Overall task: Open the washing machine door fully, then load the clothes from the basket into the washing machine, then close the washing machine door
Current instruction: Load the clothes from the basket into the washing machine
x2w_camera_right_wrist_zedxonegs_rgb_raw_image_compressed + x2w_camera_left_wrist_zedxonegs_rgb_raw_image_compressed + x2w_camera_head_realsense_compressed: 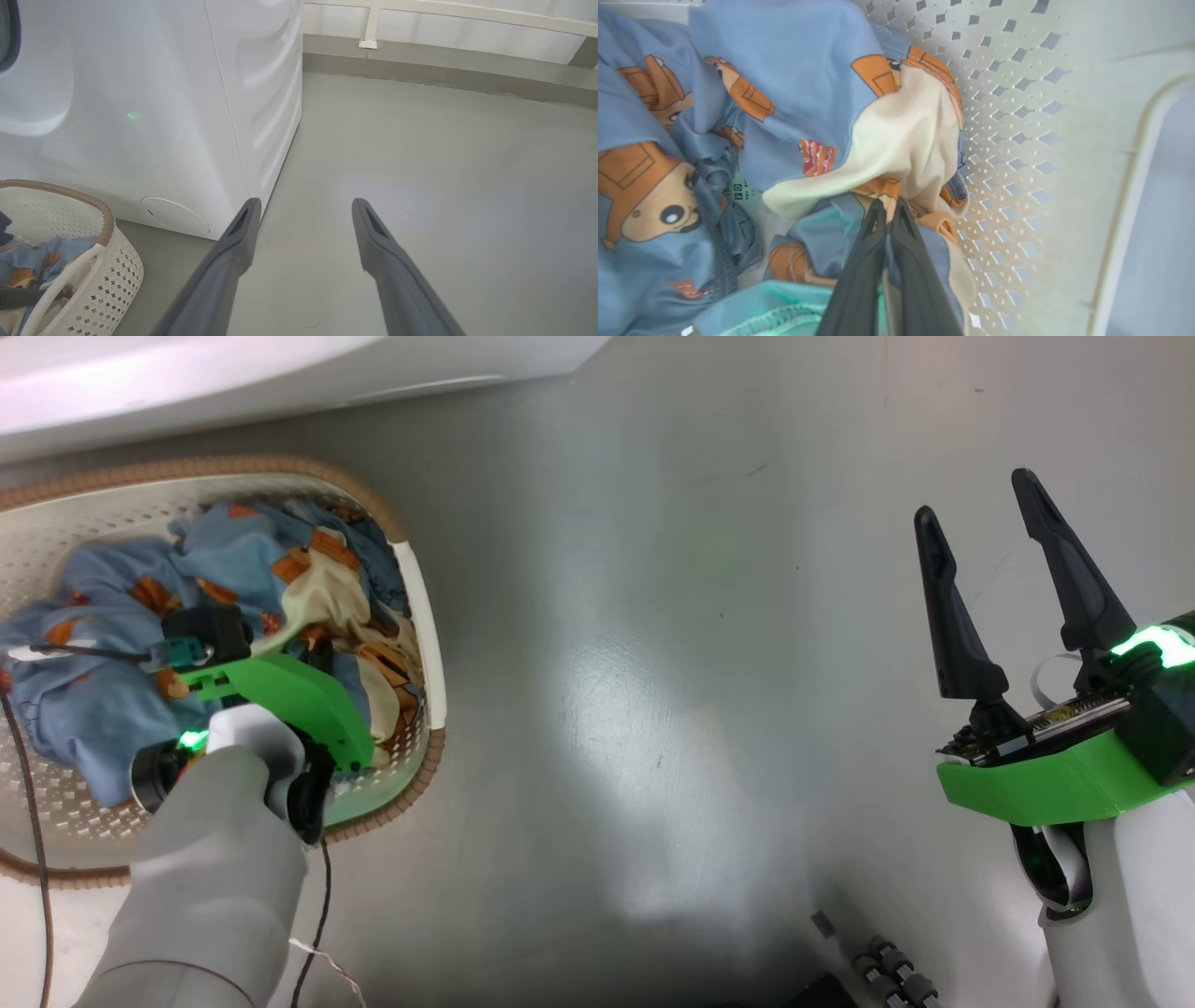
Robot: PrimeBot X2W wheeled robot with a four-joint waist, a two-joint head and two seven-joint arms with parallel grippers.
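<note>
Left gripper [888,205] is down inside the basket [425,616], fingers closed tight, tips together and pinching a thin fold of the clothes [808,93] where the cream panel meets an orange print. The grip sits near the basket's perforated side wall, on the side facing open floor [653,663]. The clothes are all in the basket: a crumpled heap of light-blue fabric with orange bear prints and cream patches, nothing lifted clear of the rim. In the head view the left wrist's green mount partly covers the fingers and the pale forearm comes in from the lower left. The basket stands on the grey floor just in front of the washing machine [140,93], close to its white front panel and beside the round filter cap [175,215]; I can't tell whether the two touch. Right gripper [974,495] hangs over bare floor, well apart from the basket, fingers spread wide and holding nothing. From its wrist view the fingers point at the floor just past the machine's front corner.
</note>
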